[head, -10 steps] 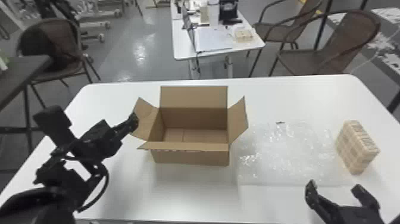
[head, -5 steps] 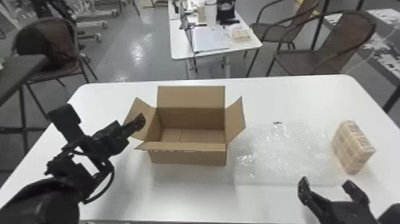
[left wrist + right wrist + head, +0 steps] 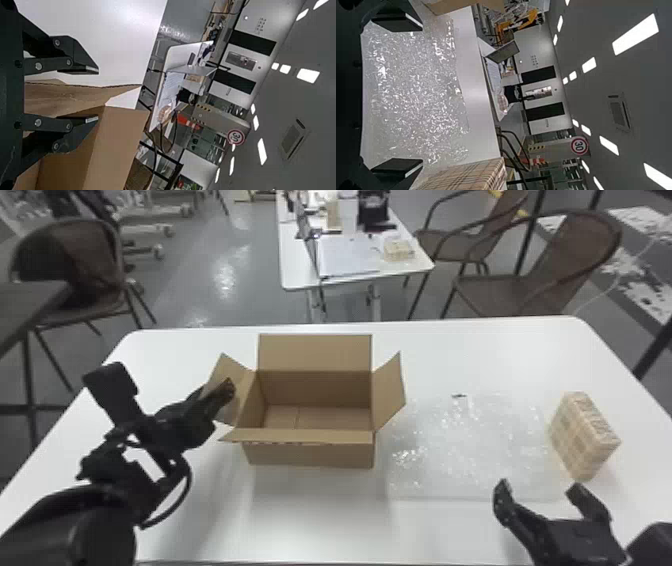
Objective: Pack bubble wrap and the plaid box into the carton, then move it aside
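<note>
"What's the setting?"

"A room with a grey floor (image 3: pixel 210 285), chairs (image 3: pixel 570 255) and a second table (image 3: pixel 295 275) behind. Nearer stands the broad white table (image 3: pixel 320 535), beneath both grippers."

"How are the arms posed?"

"The left arm (image 3: pixel 65 525) comes in at the bottom left corner and bends forward and inward. Its left gripper (image 3: pixel 225 387) points to the right, at the carton's left flap. The right arm (image 3: pixel 655 547) enters at the bottom right, its right gripper (image 3: pixel 540 492) aimed forward."

"Are they holding anything?"

"No, both have their fingers parted and empty. In the left wrist view the flap shows between the left gripper's fingers; whether they touch it, I can't tell."

"And the carton (image 3: pixel 310 452)?"

"Just right of the left gripper, mouth up, flaps spread, its long axis running side to side."

"The bubble wrap (image 3: pixel 470 450)?"

"Flat on the table, ahead of the right gripper, its long side also crosswise."

"Where's the plaid box (image 3: pixel 575 435)?"

"Ahead and slightly right of the right gripper, just beside the wrap. Its long axis runs front to back, the far end angled left."

"Any writing?"

"Small marks line the carton's near flap, too faint to tell. Far beyond the right gripper, a round red-rimmed sign (image 3: pixel 579 145) bears print."
</note>
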You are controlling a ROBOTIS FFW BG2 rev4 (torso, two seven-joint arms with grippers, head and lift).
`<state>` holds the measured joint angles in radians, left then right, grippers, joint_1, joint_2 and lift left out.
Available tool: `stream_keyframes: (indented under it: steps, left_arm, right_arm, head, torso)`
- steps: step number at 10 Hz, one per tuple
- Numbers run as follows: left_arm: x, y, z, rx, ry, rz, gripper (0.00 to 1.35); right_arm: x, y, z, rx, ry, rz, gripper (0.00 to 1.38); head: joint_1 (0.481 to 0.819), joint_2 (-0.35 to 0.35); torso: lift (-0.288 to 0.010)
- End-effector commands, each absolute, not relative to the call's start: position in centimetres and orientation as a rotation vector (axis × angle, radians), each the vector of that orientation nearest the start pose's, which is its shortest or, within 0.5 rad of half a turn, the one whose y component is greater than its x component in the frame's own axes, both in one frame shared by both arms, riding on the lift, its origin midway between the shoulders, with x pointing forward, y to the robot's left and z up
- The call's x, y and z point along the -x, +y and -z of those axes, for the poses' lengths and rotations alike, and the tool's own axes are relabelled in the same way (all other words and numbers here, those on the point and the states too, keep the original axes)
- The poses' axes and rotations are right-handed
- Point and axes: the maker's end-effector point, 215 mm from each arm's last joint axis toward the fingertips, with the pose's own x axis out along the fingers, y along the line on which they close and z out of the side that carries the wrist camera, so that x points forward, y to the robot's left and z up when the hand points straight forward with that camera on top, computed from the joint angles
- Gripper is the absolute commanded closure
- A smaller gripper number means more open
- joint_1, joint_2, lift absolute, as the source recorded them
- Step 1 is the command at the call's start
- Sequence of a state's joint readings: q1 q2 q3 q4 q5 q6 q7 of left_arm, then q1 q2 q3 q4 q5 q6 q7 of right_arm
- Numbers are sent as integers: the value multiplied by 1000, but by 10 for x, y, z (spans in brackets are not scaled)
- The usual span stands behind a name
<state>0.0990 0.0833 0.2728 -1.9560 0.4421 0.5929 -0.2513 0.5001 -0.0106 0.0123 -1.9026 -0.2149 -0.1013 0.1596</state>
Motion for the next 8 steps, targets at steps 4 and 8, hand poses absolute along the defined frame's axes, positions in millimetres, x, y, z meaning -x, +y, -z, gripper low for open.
stream_keyframes:
  steps: [4, 8]
  left_arm:
    - [-548, 285, 316, 347, 180, 171, 1205]
    - [-549, 276, 316, 362, 177, 196, 1205]
  right_arm:
    - [-447, -183, 353, -254, 25, -170, 98]
    - [-498, -151, 343, -312, 165, -145, 98]
  head:
    - [695, 104]
    - [695, 116]
  torso:
    - [-166]
    - [-166]
